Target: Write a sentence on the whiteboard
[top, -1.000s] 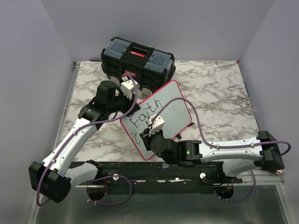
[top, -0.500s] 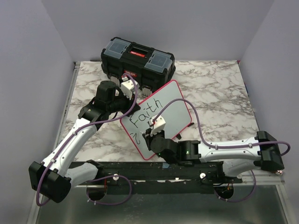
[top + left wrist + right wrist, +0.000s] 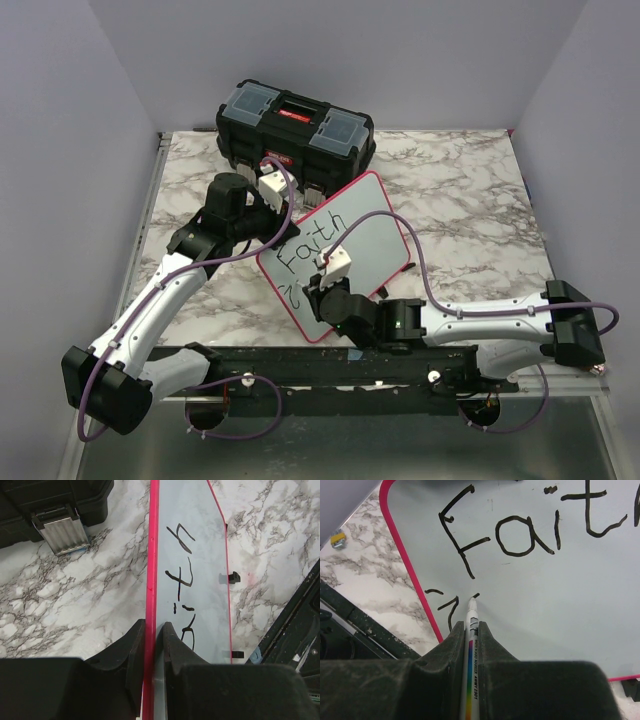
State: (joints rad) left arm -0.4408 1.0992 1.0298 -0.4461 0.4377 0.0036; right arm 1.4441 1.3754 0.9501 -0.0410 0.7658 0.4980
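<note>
Two grippers, both loaded. Right gripper (image 3: 470, 626) is clamped narrow on a marker (image 3: 471, 680). The barrel runs straight out between the fingers, with the tip touching the whiteboard (image 3: 560, 610) at the start of line two. Left gripper (image 3: 150, 627) is pinched on the board's red rim, one finger each side. The board sits angled on the marble table (image 3: 470, 190), between the black toolbox (image 3: 296, 128) and the arm bases. It looks raised on the gripped side.

The sentence (image 3: 520, 535): "Faith" is done on the top line. Below it there's only a dash and a hooked stroke near the left rim, plus a short tick at the tip. Reads as the start of the next word, so about a quarter through by my estimate.

For this stroke:
- Use light, constant pressure. The board is held at one edge only, so a hard push will likely pivot it and the line skips.
- Left arm rigid, no regrip mid-letter.
- Move the tip parallel to the board plane and lift clean between letters.
- The start is tight to the left rim, so work rightward, match the slant and size of "Faith", and leave room below.
- Risk: the smooth barrel slipping in the fingers.
</note>
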